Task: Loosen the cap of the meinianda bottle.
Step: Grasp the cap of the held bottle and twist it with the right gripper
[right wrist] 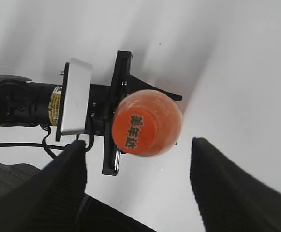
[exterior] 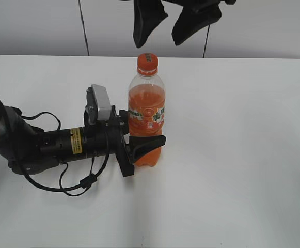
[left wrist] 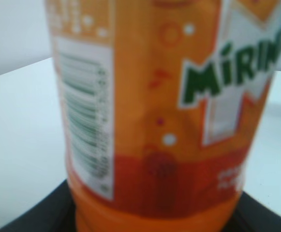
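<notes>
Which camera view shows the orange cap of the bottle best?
The right wrist view: it looks straight down on the cap, so its dark printed mark shows clearly. The exterior view shows the cap from the side, small, atop the bottle. The left wrist view shows only the blurred label, no cap.
</notes>
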Robot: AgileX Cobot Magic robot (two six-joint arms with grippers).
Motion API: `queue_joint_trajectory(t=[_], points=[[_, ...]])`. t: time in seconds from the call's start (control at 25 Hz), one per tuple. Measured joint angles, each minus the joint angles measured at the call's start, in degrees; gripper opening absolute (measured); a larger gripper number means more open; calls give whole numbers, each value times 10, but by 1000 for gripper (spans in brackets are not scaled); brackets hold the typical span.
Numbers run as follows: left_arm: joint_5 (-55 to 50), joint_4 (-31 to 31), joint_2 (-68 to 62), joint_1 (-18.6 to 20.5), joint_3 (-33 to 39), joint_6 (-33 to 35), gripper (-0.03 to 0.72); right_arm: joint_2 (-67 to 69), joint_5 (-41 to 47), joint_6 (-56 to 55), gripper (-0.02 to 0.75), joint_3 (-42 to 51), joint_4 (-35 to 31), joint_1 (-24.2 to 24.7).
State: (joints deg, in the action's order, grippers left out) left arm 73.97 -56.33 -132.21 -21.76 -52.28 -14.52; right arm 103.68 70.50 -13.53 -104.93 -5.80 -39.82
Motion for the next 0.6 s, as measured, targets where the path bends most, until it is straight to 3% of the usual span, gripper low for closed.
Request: queue_joint_trajectory(t=[0.6], points=[[0, 0, 0, 0, 0, 0, 386, 45, 0, 24, 500, 3, -14, 0]])
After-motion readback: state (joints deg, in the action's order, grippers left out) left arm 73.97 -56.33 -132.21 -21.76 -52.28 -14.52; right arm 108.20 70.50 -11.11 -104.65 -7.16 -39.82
